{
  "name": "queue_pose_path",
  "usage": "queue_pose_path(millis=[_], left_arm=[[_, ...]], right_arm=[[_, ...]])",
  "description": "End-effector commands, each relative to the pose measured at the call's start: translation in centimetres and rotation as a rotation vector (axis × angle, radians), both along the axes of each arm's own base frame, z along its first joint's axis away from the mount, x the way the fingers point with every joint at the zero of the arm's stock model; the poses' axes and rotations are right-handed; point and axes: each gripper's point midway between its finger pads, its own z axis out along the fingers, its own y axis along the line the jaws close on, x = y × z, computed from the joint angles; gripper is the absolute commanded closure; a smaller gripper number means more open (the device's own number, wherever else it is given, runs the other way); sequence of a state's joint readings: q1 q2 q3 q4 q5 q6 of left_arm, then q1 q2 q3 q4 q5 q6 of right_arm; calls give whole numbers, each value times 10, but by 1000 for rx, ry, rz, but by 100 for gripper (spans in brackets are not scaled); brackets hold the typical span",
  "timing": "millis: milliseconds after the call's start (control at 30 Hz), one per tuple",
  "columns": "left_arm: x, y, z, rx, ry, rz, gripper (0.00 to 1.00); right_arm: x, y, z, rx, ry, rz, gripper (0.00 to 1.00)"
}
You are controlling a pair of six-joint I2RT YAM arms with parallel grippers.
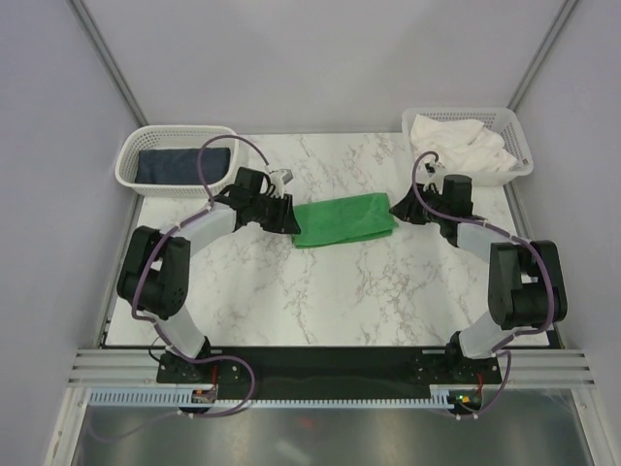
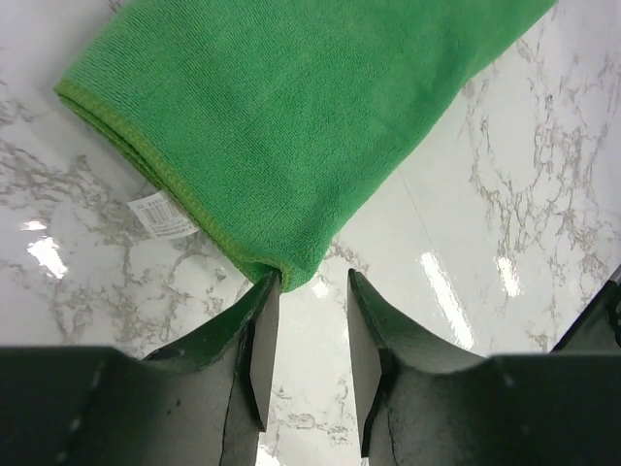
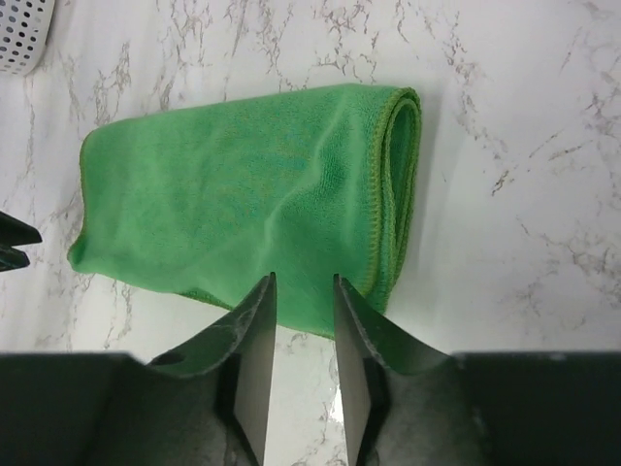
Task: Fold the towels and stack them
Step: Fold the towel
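Left gripper (image 2: 309, 283): its two dark wedge-shaped fingers stand parted with bare marble showing in the gap and nothing clamped. One fingertip hovers above a corner of the green towel (image 2: 291, 116). Right gripper (image 3: 303, 286): jaws likewise parted and holding nothing, with the towel's near edge lying across the gap at the tips. The green towel is a soft, fine-pile cloth with a stitched hem, folded into a long band and lying flat mid-table between the two grippers. One small white printed label (image 2: 163, 216) sticks out from its hem. The table (image 1: 340, 301) is glossy white marble with grey veins. Two white perforated plastic baskets sit at the far corners. The left basket (image 1: 128, 167) holds one navy towel (image 1: 179, 165), lying flat, and the right basket (image 1: 522, 146) holds one white towel (image 1: 461, 146), crumpled. Basket walls partly hide both, and the green towel's layer count cannot be made out.
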State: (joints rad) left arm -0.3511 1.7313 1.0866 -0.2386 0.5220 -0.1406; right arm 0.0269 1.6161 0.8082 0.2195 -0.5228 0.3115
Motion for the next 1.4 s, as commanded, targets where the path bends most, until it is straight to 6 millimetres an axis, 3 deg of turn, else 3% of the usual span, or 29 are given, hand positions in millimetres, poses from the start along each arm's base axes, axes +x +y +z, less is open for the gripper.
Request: queue_pose_path(millis=[0, 167, 333, 367, 433, 500, 667, 800, 1067, 1200, 1367], left_arm=[[10, 5, 32, 8, -92, 53, 58], [13, 7, 61, -11, -137, 80, 57], [16, -14, 79, -119, -99, 47, 55], [14, -21, 80, -145, -83, 27, 56], [15, -31, 67, -149, -44, 34, 57], [15, -31, 47, -136, 2, 65, 57], [-1, -32, 5, -153, 97, 97, 59], [-10, -23, -23, -100, 145, 143, 61], [-11, 0, -36, 8, 166, 255, 61], [-13, 3, -28, 11, 185, 294, 61], [0, -2, 18, -61, 99, 306, 57]], right_arm=[[1, -7, 22, -15, -44, -35, 61], [-1, -21, 43, -52, -47, -105, 56], [7, 2, 69, 69, -31, -31, 62], [8, 7, 62, 90, 1, -23, 64], [8, 20, 60, 146, 40, 7, 66], [8, 24, 43, 166, 92, 7, 67], [-4, 23, -7, 171, 218, -16, 69], [-11, 20, -30, 148, 259, -27, 70], [-13, 11, -48, 99, 306, -82, 70], [-15, 7, -52, 82, 310, -96, 70], [-9, 17, -18, 132, 261, -45, 69]])
